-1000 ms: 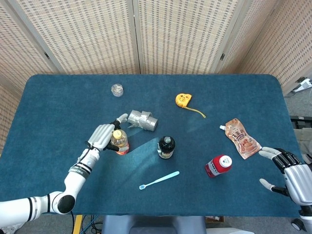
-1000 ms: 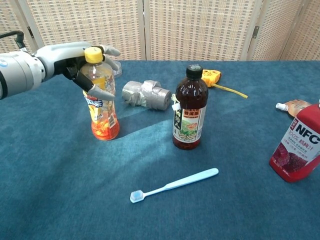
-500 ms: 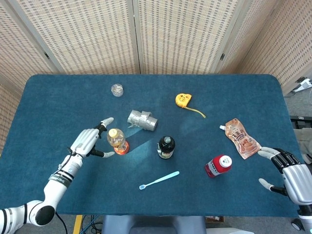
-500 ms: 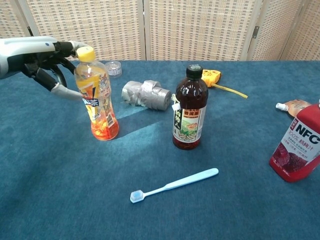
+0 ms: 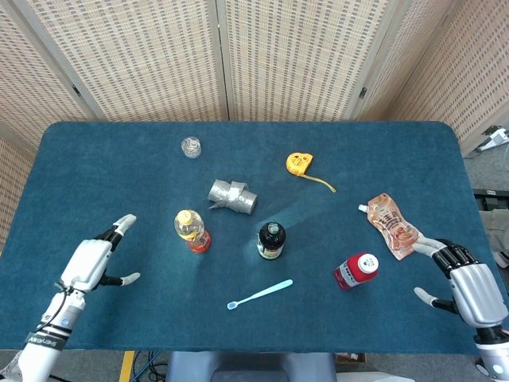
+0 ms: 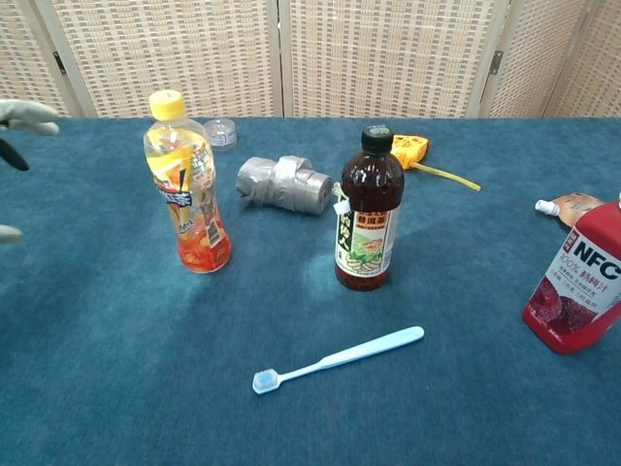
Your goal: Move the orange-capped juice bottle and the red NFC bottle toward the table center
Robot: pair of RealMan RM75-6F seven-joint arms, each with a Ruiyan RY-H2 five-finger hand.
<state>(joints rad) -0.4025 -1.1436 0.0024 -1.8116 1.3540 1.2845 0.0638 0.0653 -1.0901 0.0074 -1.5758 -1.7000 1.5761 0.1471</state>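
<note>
Since left robot hand [image 5: 94, 259] released, spread, withdrew, juice bottle [image 5: 192, 230] stands alone.

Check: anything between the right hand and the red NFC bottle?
Nothing. In the head view only bare blue cloth separates the right hand from the red NFC bottle; the orange pouch lies farther back, off that line.

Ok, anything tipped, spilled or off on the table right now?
No: the orange-capped juice bottle stands plumb, with the left robot hand clear of it. The red NFC bottle stands upright. No spills visible.
</note>
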